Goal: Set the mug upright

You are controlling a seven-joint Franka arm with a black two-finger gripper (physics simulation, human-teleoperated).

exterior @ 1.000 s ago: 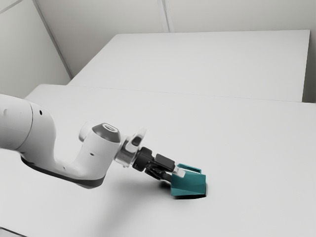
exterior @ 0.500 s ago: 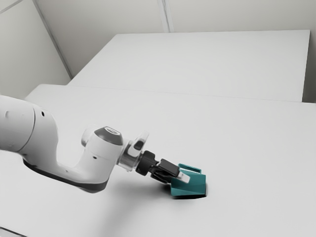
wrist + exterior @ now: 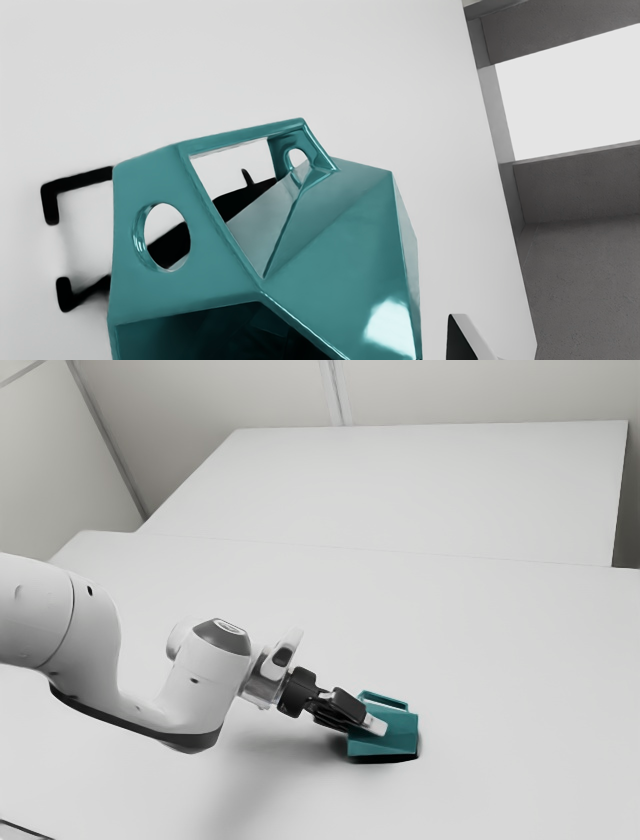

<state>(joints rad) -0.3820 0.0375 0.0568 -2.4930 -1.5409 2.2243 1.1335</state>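
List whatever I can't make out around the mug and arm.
- Wrist view: the rest of the mug, cut off by the bottom edge.
- Wrist view: the mug's inside, lost in dark shadow.
- Exterior view: mug surface behind the gripper.
- Exterior view: the arm's base, beyond the left edge.

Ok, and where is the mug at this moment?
The mug lies on the table, a little toward the exterior view's right from its centre, right by the fingers. In the wrist view, one finger stands beside it with a gap.
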